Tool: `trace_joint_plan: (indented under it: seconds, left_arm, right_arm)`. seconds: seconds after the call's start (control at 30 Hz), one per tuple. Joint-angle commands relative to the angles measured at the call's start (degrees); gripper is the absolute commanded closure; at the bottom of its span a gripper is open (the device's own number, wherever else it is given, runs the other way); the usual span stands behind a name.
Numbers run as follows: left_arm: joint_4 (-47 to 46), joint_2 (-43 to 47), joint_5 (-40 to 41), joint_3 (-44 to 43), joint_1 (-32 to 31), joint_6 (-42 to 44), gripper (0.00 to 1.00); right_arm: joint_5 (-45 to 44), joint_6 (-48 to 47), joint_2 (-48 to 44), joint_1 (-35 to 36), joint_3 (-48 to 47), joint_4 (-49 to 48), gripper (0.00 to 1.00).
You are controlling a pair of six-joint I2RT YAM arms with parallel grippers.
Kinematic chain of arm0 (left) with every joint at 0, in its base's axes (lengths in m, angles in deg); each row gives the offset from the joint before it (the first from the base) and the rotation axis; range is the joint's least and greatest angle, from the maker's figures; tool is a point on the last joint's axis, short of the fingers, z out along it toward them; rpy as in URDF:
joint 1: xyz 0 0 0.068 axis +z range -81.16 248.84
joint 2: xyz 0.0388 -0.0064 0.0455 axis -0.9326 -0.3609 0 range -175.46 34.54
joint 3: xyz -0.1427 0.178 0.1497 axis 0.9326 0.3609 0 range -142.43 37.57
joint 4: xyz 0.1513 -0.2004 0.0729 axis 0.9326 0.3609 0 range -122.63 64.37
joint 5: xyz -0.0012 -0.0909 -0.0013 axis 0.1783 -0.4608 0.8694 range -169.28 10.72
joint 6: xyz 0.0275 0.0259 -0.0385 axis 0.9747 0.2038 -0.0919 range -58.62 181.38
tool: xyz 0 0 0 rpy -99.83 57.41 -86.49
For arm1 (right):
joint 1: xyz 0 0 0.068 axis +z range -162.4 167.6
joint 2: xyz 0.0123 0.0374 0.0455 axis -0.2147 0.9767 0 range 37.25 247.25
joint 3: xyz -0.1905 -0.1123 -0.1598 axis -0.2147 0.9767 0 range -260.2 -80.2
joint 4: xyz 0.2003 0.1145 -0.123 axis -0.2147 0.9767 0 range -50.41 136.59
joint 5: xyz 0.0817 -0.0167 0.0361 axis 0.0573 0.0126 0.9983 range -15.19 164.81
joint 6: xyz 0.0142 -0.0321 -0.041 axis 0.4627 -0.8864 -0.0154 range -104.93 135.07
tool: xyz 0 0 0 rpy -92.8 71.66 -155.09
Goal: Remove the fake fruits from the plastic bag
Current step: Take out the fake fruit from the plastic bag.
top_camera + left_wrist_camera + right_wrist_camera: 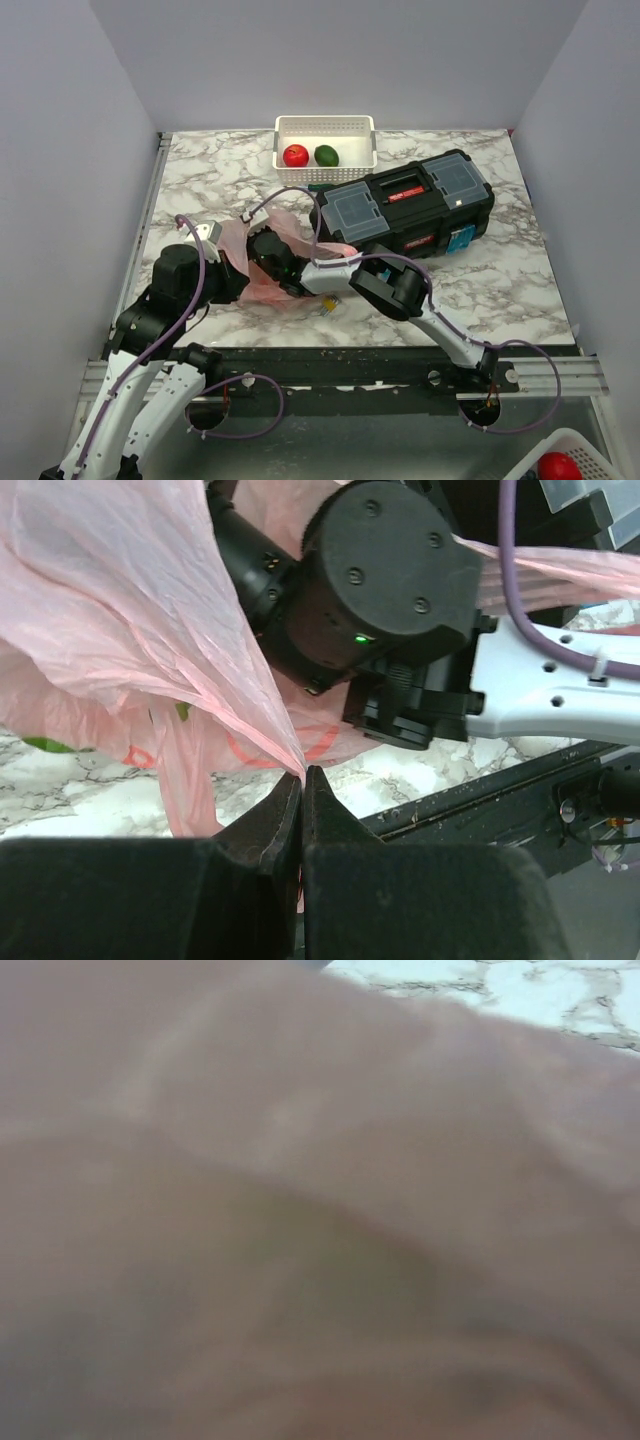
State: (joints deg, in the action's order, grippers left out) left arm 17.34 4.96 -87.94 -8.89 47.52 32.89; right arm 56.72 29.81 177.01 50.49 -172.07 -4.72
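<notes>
- The left pincer (302, 777) is clamped shut on a fold of the pink plastic bag (120, 610). The film is pinched right between the closed tips and fans away from them above the worktop (90, 800).
- The right arm (400, 285) is stretched from the lower right of the overhead view toward centre left, and its wrist is buried in the bag.
- The right pincer is hidden by the film. It cannot be told whether it is wide or narrow, and nothing can be seen held in it.
- The right wrist view is filled by blurred pink film with a faint greenish smudge near the centre. This may be a fruit seen through the plastic, but that cannot be confirmed.
- 2 of the 3 fruits lie in the white basket (325, 125) at top centre, with the red apple (296, 155) on the left and the dark green fruit (326, 155) just beside it. 1 fruit is therefore judged to remain in the bag.
- The bag lies left of centre, just in front of the left end of the toolbox (400, 205) and between the 2 pincers. Its held edge is on the left, and the right arm enters from the right.
- The right pincer is therefore judged the nearer to what remains, which should lie straight ahead of it, toward the left of the frame.
- The long axis of the crumpled bag cannot be read.
</notes>
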Motion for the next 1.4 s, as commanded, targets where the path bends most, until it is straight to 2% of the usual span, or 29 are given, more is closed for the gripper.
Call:
trace_joint_plan:
  seconds: [0.0, 0.07, 0.17, 0.3, 0.47, 0.57, 0.83, 1.03, 1.13, 1.23, 1.37]
  left_arm:
    - [-0.92, 0.15, -2.03, 0.4, 0.23, 0.89, 1.0]
    - [-0.93, 0.59, -1.8, 0.36, 0.23, 0.81, 1.0]
    - [-1.02, 1.15, -1.5, 0.48, 0.24, 0.63, 1.0]
    - [-0.85, 1.88, -0.97, 0.4, 0.23, 0.54, 1.0]
    - [-0.45, 3.48, 1.45, 0.31, 0.23, -0.27, 1.0]
    - [0.45, 4.86, 5.56, 0.05, 0.23, -1.65, 1.0]
    - [2.73, 6.26, 16.55, -0.34, 0.23, -6.19, 1.0]
    - [2.68, 3.8, 15.39, -0.49, 0.19, -6.09, 1.0]
    - [2.45, 2.85, 13.87, -0.43, 0.23, -5.75, 1.0]
    - [2.11, 2.36, 12.9, -0.32, 0.23, -5.39, 1.0]
    - [1.27, 2.42, 11.04, -0.04, 0.23, -4.82, 1.0]
  right_arm:
    - [-0.36, -0.56, 5.36, -0.49, -7.15, 5.89, 0.01]
    - [0.51, -0.1, 6.66, -0.91, -9.08, 6.74, 0.04]
    - [0.22, 0.25, 8.54, -1.28, -11.76, 8.24, 0.13]
    - [-4.55, 1.89, 8.38, -1.77, -12.42, 9.51, 0.36]
    - [-8.1, 0.98, 5.32, -2.42, -8.45, 7.78, 0.43]
    - [-9.07, -0.62, 2.71, -2.66, -5.17, 6.93, 0.5]
    - [-6.59, -3.05, -6.09, -2.6, 6.7, 0.66, 0.65]
    - [-0.86, -1.71, -11.49, -2.34, 13.07, 1.1, 0.79]
    - [1.32, -1.32, -14.52, -1.9, 14.91, 4.42, 0.83]
    - [2.09, -0.17, -18.02, -1.76, 15.64, 10.44, 0.91]
    - [1.93, 0.45, -23.42, -1.73, 19.7, 12.82, 0.96]
